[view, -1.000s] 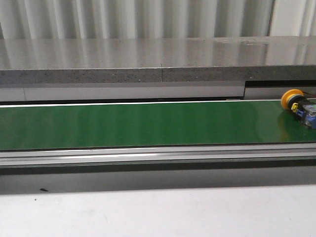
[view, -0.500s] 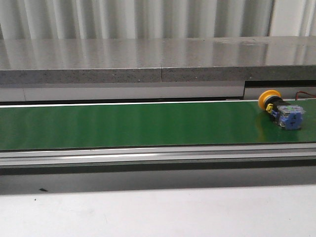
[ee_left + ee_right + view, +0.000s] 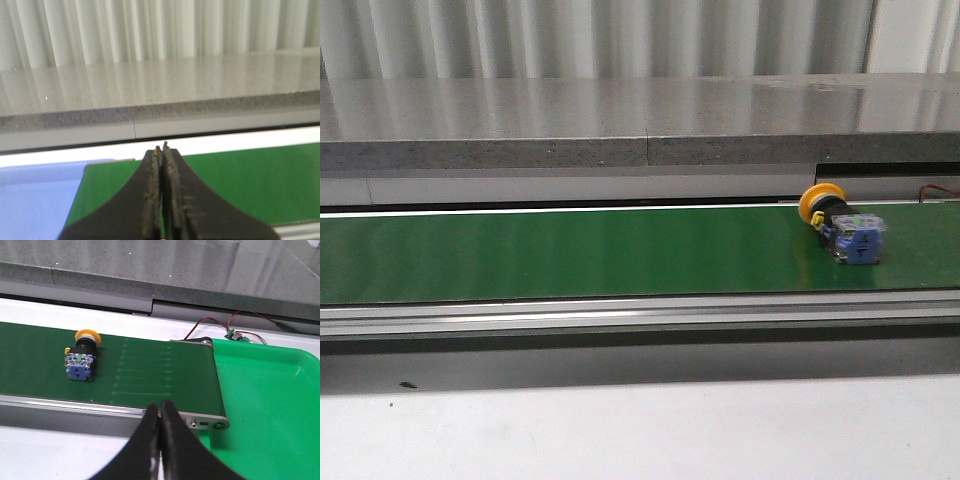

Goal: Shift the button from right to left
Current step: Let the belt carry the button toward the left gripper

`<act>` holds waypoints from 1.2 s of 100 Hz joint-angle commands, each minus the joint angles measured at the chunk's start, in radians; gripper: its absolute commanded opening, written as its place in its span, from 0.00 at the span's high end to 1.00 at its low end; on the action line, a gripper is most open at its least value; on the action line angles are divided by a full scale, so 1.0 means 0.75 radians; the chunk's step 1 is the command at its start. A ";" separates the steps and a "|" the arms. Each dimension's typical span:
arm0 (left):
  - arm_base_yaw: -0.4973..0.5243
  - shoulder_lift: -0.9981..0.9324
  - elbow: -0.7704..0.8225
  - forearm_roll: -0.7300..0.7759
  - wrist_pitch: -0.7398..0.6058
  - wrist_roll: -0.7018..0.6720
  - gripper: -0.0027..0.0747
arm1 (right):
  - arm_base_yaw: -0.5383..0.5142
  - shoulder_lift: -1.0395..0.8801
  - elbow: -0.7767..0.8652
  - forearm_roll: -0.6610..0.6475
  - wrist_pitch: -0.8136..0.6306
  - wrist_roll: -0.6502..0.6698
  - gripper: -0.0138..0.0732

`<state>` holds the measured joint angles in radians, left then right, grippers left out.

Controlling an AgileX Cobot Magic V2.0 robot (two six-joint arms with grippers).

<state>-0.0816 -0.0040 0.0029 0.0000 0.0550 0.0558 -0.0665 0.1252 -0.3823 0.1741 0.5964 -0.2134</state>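
Button (image 3: 840, 226) lying on green belt (image 3: 570, 252), green tray (image 3: 270, 405) empty, both jaws closed on nothing.

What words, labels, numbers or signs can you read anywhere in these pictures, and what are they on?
None can be read.
The button lying on the green belt has small marks on its blue base, too small and blurred to read.
The small circuit board with red and black wires beside the green tray shows no legible print.
The fingers of the left gripper and right gripper carry no markings.
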 commanded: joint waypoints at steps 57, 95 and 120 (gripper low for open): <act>0.000 0.522 -0.579 0.025 0.237 0.003 0.99 | 0.004 0.016 -0.030 0.000 -0.114 -0.012 0.92; 0.000 1.089 -0.911 0.010 0.568 0.003 0.66 | 0.004 0.016 -0.030 0.000 -0.114 -0.012 0.92; 0.000 1.280 -0.986 -0.024 0.594 0.003 0.06 | 0.004 0.016 -0.030 0.000 -0.113 -0.012 0.92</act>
<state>-0.0816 0.9288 -0.6952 -0.0053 0.5611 0.0558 -0.0665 0.1252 -0.3800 0.1741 0.5918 -0.2134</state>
